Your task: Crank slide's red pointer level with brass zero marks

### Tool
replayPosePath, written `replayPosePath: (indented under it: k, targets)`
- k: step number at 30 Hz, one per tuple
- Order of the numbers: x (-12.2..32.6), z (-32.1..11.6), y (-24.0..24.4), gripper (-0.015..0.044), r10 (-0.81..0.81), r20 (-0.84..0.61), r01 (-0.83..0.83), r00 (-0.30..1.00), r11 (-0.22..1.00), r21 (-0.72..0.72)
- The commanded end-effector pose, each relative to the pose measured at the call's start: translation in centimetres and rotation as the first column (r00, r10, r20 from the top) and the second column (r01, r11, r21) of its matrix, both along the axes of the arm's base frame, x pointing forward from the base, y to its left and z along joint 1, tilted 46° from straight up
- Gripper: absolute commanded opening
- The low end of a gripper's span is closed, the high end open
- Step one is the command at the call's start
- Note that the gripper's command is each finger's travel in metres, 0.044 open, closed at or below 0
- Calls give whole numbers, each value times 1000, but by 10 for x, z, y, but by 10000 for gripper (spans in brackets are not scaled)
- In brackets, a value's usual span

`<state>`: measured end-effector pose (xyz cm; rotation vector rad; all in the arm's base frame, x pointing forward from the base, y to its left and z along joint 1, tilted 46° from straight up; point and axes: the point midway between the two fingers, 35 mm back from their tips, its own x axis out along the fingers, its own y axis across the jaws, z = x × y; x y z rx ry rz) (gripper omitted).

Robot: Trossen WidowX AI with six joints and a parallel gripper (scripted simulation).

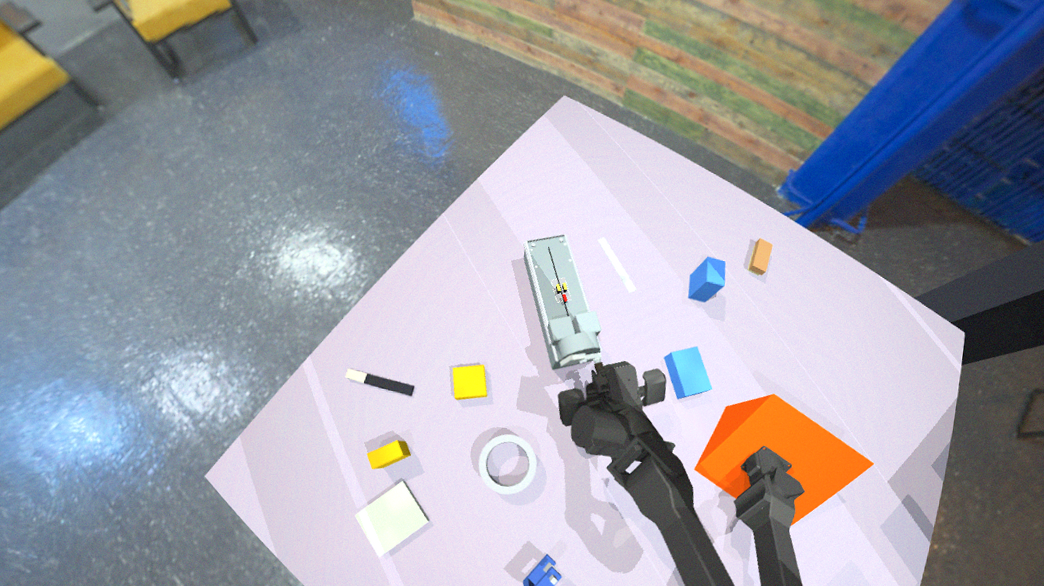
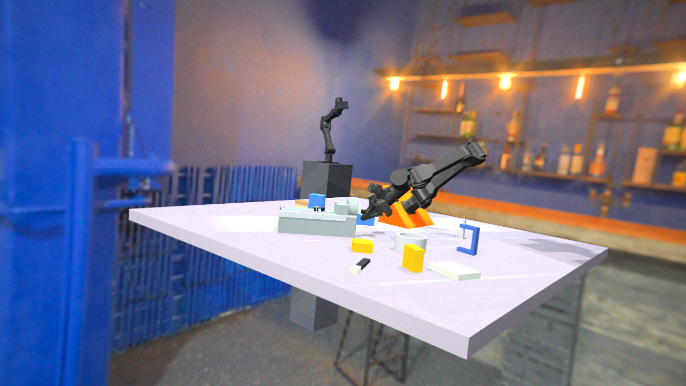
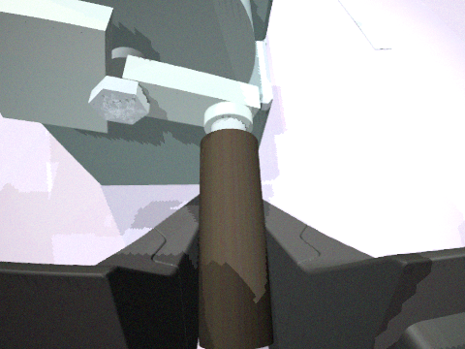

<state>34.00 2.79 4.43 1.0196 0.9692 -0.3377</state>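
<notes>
My gripper (image 1: 597, 373) (image 2: 364, 216) (image 3: 225, 205) is shut on the brown crank handle (image 3: 232, 242), which lies between both fingers in the wrist view. The handle joins a pale crank arm (image 3: 189, 86) at the end of the grey-green machine (image 1: 543, 269) (image 2: 311, 225). The crank arm points right of its hub in the wrist view. The red pointer (image 1: 564, 299) (image 2: 322, 209) stands a little to the crank side of the brass zero marks (image 1: 561, 288) (image 2: 315, 208), not level with them. The pointer and marks are out of the wrist view.
Blue blocks (image 1: 688, 372) (image 1: 706, 279) and an orange wedge (image 1: 803, 445) are right of the machine in the top view. A white ring (image 1: 484, 461), yellow blocks (image 1: 469, 381) (image 1: 389, 454) and a blue clamp (image 1: 537, 584) stand nearby. Another arm (image 2: 327, 129) stands on a pedestal behind.
</notes>
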Motion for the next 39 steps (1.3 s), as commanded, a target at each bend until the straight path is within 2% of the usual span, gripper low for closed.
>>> replayPosePath:
  k: [1,39]
  targets:
    - [2,-5,8,0,9,-6,-9,1000,1000,5]
    - [23,6,34,0,9,-4,-9,1000,1000,7]
